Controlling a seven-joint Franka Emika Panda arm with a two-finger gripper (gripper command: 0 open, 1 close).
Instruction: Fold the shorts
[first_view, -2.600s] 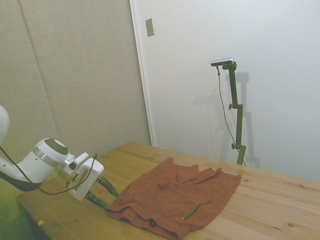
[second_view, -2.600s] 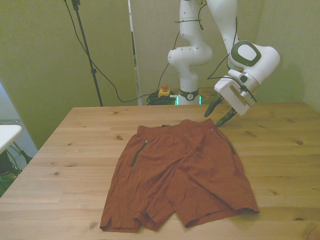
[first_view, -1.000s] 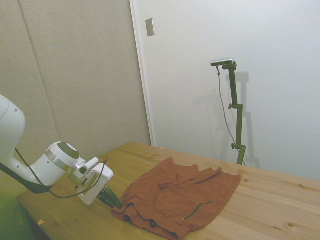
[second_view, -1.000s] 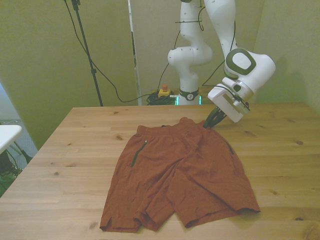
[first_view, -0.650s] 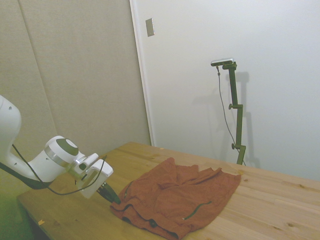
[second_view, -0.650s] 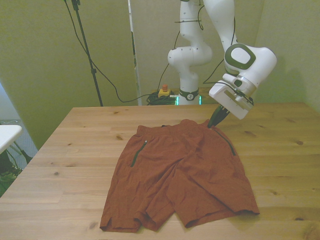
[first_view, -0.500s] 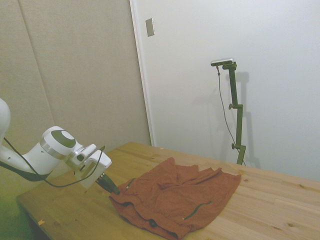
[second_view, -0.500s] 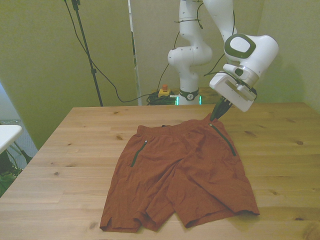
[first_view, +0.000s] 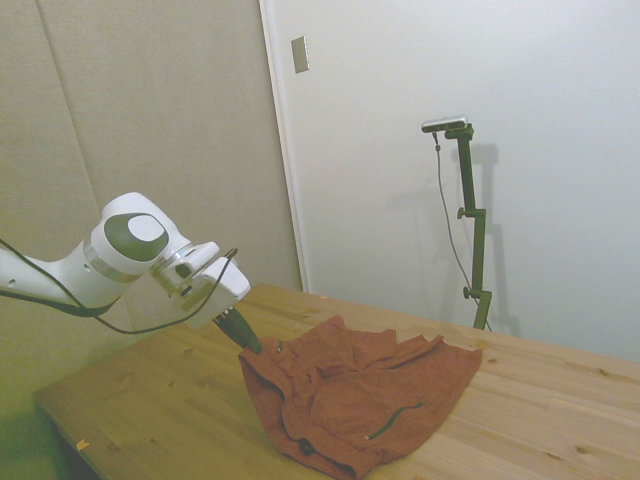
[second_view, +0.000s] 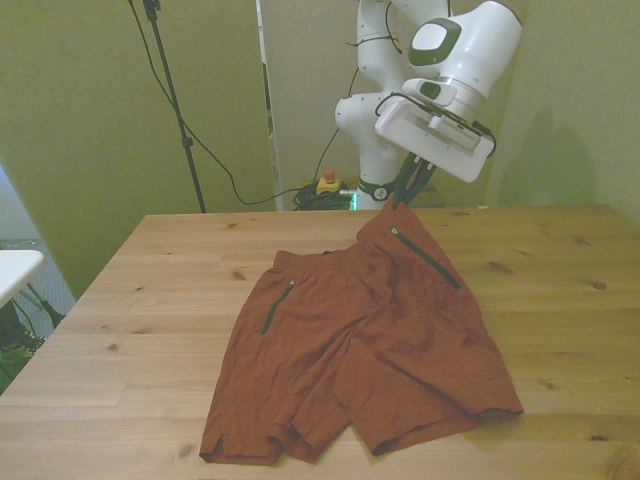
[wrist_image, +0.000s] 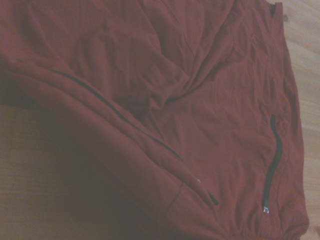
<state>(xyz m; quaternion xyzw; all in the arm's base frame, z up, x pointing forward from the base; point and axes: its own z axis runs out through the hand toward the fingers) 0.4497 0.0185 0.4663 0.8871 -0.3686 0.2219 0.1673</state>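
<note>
Shorts (second_view: 360, 340) lie spread on the tabletop (second_view: 140, 300), hems toward 6 o'clock in the front view, waistband toward 12. One waistband corner, at about 1 o'clock of the garment, is off the wood and peaks up to the hand (second_view: 397, 196), which is closed on that corner (dark fingers pinched together, cloth hanging straight below them). The lifted side drapes as a sloping flap with its dark pocket line (second_view: 425, 258) running diagonally down it. The other pocket line (second_view: 271, 307) lies flat at about 9 o'clock of the shorts.

Side view: hand (first_view: 255, 349) sits above the tabletop (first_view: 160, 410), shorts (first_view: 360, 395) bunched and tented up to it, the rest resting on the wood.

Wrist view: shorts (wrist_image: 165, 100) fill most of it, rumpled, both pocket lines (wrist_image: 272, 160) visible (focus soft). Bare wood shows along one edge.
</note>
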